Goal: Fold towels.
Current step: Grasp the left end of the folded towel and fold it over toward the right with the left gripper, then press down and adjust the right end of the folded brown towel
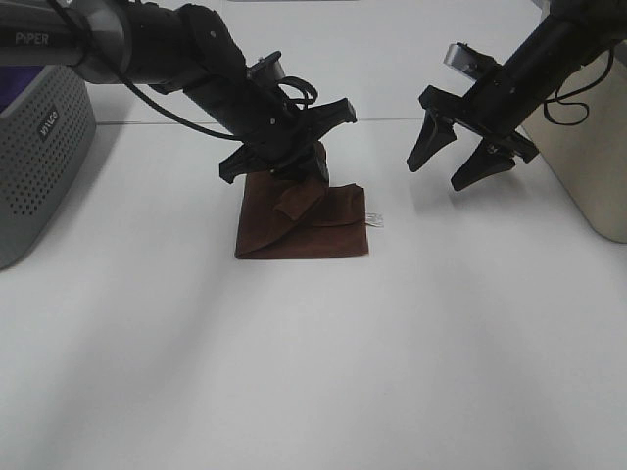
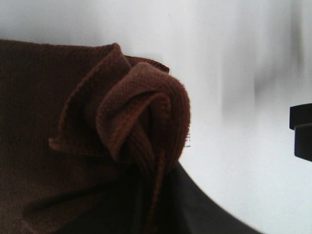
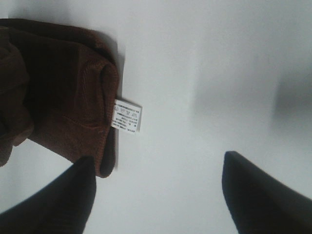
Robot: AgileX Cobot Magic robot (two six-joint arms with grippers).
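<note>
Left arm comes in from upper left of the overhead frame. Left gripper [image 1: 297, 181] tilts down, clamped on a raised fold of the towel [image 1: 309, 235] at frame centre. Right gripper [image 1: 438, 176] hangs upper right, jaws spread, nothing held. Printed white tag [image 3: 126, 115] is readable only in the right wrist view. Left wrist view shows the bunched fold close up.

Plain white flat tabletop [image 1: 313, 372]. Dark reddish-brown square microfibre towel [image 1: 309, 237] lies on it near the middle, partly folded, one flap bunched and raised. Its small white tag [image 1: 373, 220] rests flat on the table at the right edge. Grey perforated box [image 1: 39, 166] stands at the left edge and beige smooth-sided container [image 1: 593, 176] at the right, both well apart from the towel.
</note>
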